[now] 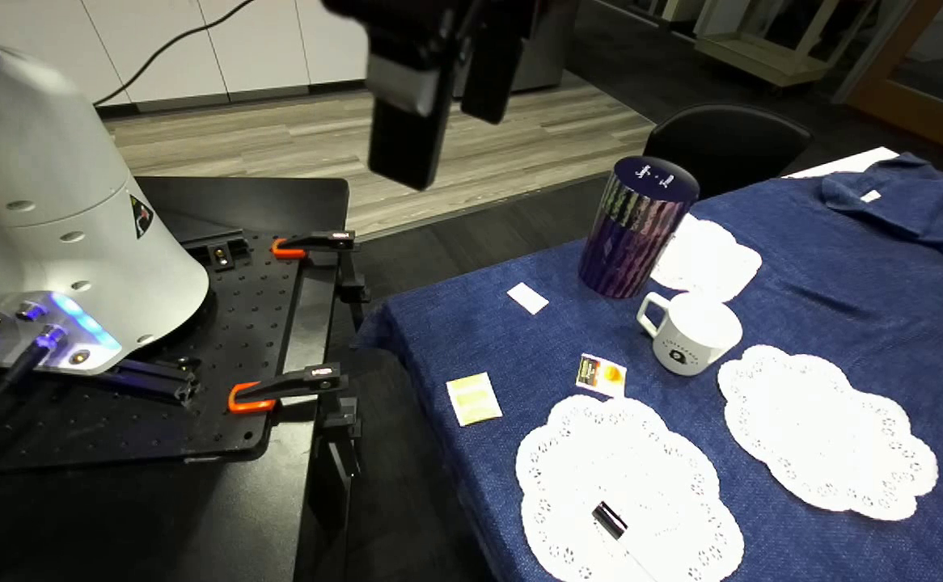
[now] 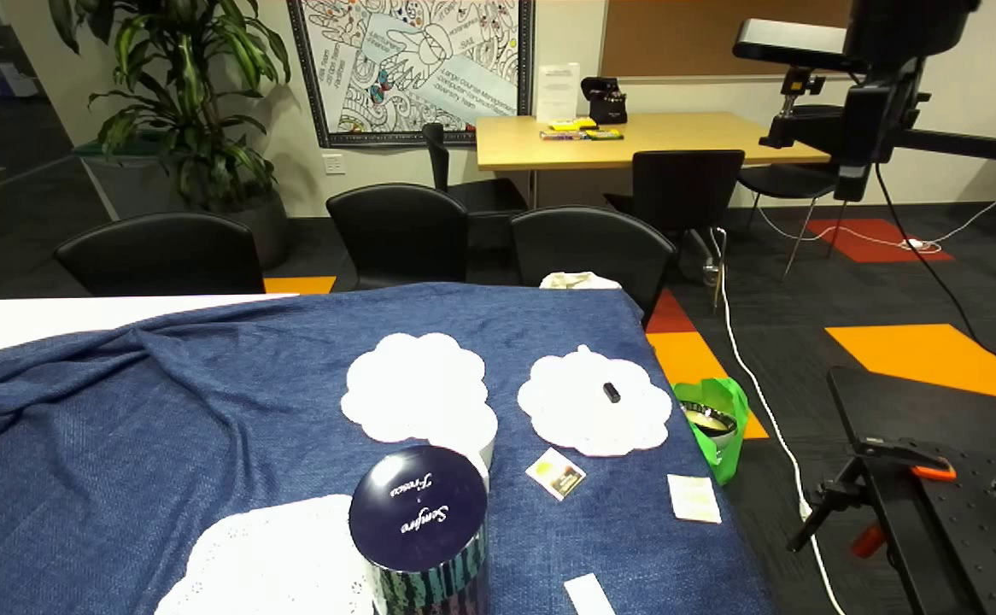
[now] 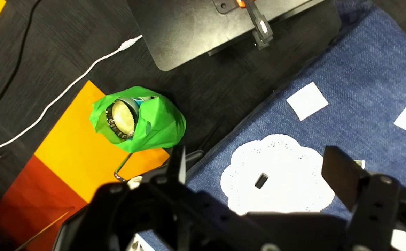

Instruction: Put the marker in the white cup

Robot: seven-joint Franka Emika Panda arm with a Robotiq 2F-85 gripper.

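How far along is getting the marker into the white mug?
Nothing looks done: the marker lies on a lace doily, outside the white mug. Nothing is in hand: the end effector hangs open, gripping nothing. Left: grasp the marker, carry it over, release it inside.

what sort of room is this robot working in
Most likely an office or university common room, perhaps a lab's shared space: a framed poster with lettering and drawings hangs on the wall, several black chairs stand about, and white cabinets line the floor's edge.
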